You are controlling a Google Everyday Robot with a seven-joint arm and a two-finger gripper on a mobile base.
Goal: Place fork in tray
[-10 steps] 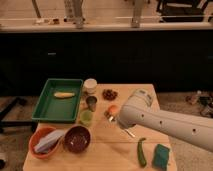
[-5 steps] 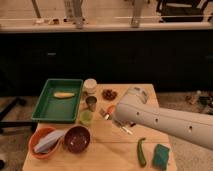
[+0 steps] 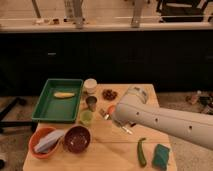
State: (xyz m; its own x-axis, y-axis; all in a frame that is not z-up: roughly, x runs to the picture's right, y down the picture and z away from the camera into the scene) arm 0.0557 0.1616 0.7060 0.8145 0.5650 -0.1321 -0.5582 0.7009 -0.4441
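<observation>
The green tray [image 3: 50, 107] sits at the table's left rear and holds a yellow item [image 3: 63, 94]. A thin silver piece that looks like the fork [image 3: 126, 130] shows just below my white arm [image 3: 165, 122], which partly hides it. The arm reaches in from the right. My gripper [image 3: 116, 119] is at the arm's left end, low over the table's middle, right of the cups and the tray. It is mostly hidden by the arm.
A white cup [image 3: 90, 85], a metal cup [image 3: 91, 102] and a green cup [image 3: 86, 117] stand by the tray's right side. A maroon bowl [image 3: 77, 138] and an orange bowl [image 3: 41, 143] sit front left. A cucumber [image 3: 141, 151] and a green sponge [image 3: 161, 155] lie front right.
My arm and gripper have shifted a little to the left, toward the cups. The silver piece has moved with them.
</observation>
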